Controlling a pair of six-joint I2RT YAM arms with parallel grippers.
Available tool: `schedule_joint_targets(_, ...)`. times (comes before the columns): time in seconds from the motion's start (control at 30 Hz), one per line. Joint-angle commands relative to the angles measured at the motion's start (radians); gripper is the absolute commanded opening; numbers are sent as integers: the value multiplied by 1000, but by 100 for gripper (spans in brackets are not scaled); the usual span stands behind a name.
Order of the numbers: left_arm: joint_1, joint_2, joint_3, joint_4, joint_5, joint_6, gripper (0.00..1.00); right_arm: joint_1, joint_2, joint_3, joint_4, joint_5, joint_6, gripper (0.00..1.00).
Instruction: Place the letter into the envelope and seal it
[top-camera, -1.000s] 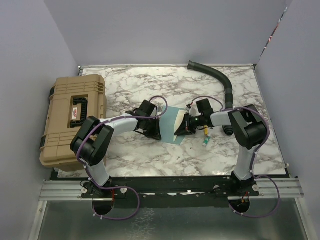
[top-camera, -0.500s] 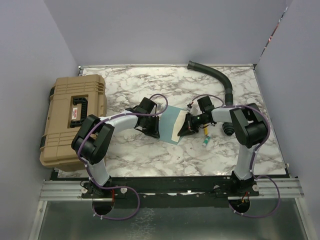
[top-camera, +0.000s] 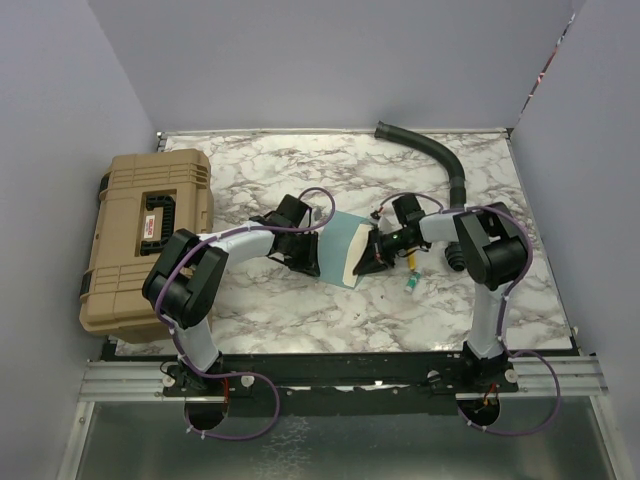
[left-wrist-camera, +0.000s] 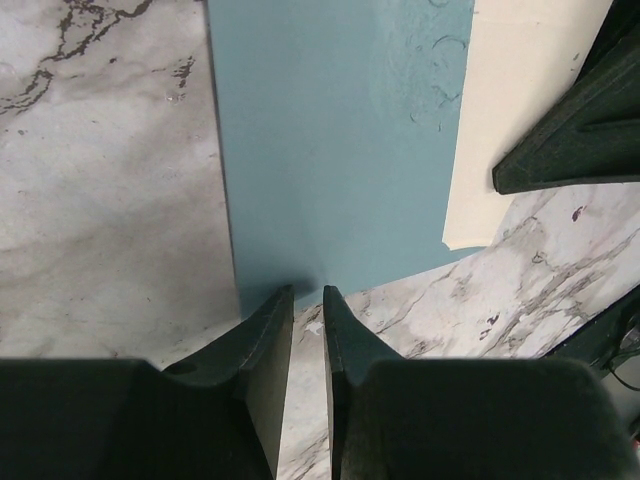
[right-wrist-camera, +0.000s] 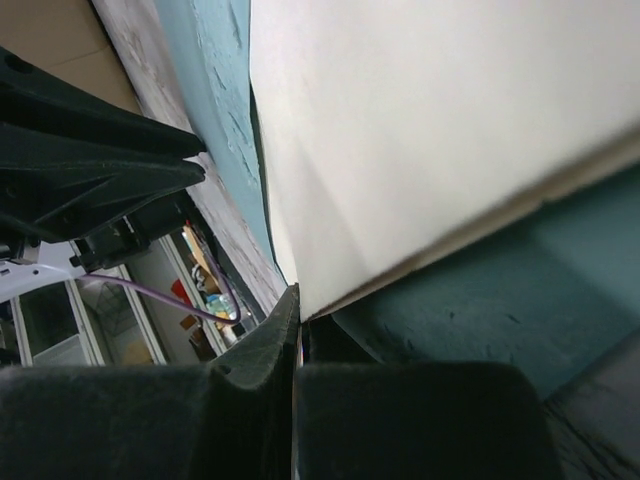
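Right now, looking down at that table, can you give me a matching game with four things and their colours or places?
Things:
1. envelope
2. letter
3. case
4. hose

Descriptions:
A. black, curved, towards the far right
B. teal, flat, between the two arms
C. cream, flat, along one side of the teal sheet
D. tan, boxy, far left

Pairs: 1-B, 2-C, 3-D, 4-A

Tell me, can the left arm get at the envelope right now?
Probably yes: the left gripper sits at the edge of the envelope, and the right gripper, pinching the letter, is opposite.
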Motion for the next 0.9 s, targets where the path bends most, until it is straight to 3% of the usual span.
schedule_joint_targets(0.0,7,60,-66,-59,-95,57,23,13,37,34,-28,44,1,0)
schedule_joint_targets(0.07,7,57,-66,-59,-97,57,23,13,31,50,-40,72,5,2)
schedule_joint_targets(0.23,8,40,-62,-61,-101,49,26,8,-36,40,-58,170,32,35)
schedule_joint_targets(0.33,8,32,-59,-60,-98,44,28,-4,-85,17,-52,232,62,44)
schedule_joint_targets(0.5,8,24,-53,-59,-83,40,30,-14,-120,-17,1,308,124,45)
schedule_joint_targets(0.63,10,10,-31,-56,-46,26,34,-14,-116,-20,52,322,169,37)
schedule_joint_targets(0.87,35,-25,38,-40,-18,-27,58,-14,-100,-14,93,369,223,30)
